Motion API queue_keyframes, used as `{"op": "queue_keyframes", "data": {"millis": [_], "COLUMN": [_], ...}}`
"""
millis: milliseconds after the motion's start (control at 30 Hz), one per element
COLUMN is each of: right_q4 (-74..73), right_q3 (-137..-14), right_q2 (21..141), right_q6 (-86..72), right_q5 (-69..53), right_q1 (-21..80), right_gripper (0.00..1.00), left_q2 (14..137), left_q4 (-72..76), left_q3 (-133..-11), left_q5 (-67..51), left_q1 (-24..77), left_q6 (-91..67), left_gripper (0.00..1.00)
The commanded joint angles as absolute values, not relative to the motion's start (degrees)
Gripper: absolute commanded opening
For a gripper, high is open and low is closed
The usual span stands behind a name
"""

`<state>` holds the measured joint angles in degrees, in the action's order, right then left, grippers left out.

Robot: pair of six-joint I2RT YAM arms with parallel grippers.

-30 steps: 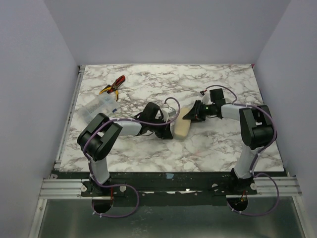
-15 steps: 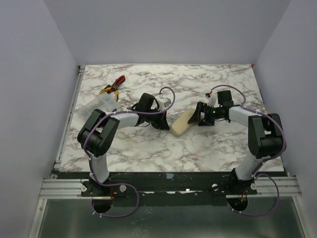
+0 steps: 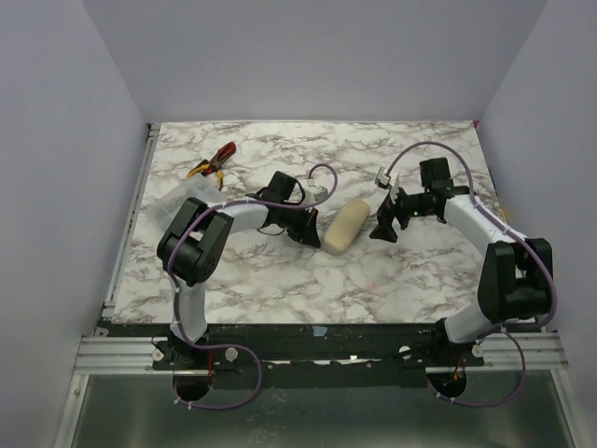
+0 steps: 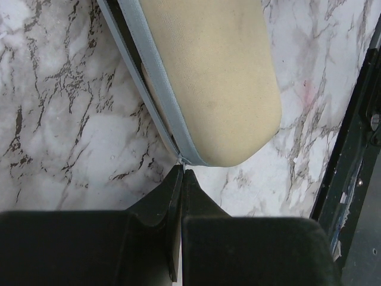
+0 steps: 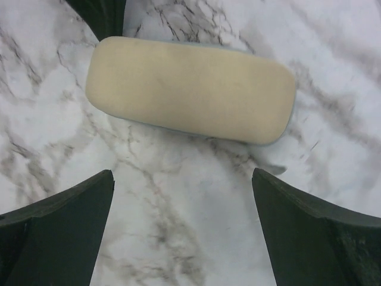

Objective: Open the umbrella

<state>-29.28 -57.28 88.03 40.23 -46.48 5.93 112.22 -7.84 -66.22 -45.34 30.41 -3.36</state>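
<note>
The umbrella [image 3: 342,226] lies on the marble table as a beige oblong bundle with a grey strip along one edge [image 4: 156,77]. My left gripper [image 3: 312,235] is at its left end. In the left wrist view the left gripper [image 4: 183,170] is shut, with the thin grey tab at the strip's end pinched between the tips. My right gripper [image 3: 382,229] stands wide open just right of the umbrella, apart from it. The right wrist view shows the umbrella [image 5: 190,89] ahead of the right gripper [image 5: 183,173], with bare marble between the fingers. No shaft or handle shows.
Red-and-yellow pliers [image 3: 213,161] lie at the far left of the table. A clear plastic box [image 3: 182,201] sits below them near the left edge. Grey walls close the table on three sides. The left arm's cable [image 3: 322,177] loops above the umbrella.
The right gripper has let go of the umbrella, opened wide and drawn back to the right. The left gripper stayed shut at the umbrella's left end. The umbrella turned slightly.
</note>
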Motion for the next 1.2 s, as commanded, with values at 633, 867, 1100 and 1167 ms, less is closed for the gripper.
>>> {"op": "queue_keyframes", "data": {"millis": [633,867,1100,1167], "right_q4": [-50.8,-54.6,-50.3,-47.2], "right_q3": [-74.4,-78.2,-74.5,-72.7], "right_q2": [107.4,112.8,110.7,109.6], "right_q6": [125.4,127.6,119.8,116.8], "right_q5": [-47.0,-42.3,-41.6,-40.9], "right_q1": [16.8,17.9,17.8,17.8], "right_gripper": [1.0,0.95,0.63,0.58], "left_q2": [114.4,114.1,111.0,110.2], "left_q4": [-11.2,-11.0,-7.9,-6.1], "left_q3": [-70.5,-70.0,-65.5,-63.9], "left_q5": [-47.6,-47.3,-48.5,-48.6], "left_q1": [29.6,29.5,29.4,29.4], "left_q6": [-1.3,-1.6,-5.3,-6.9], "left_gripper": [0.0,0.0,0.0,0.0]}}
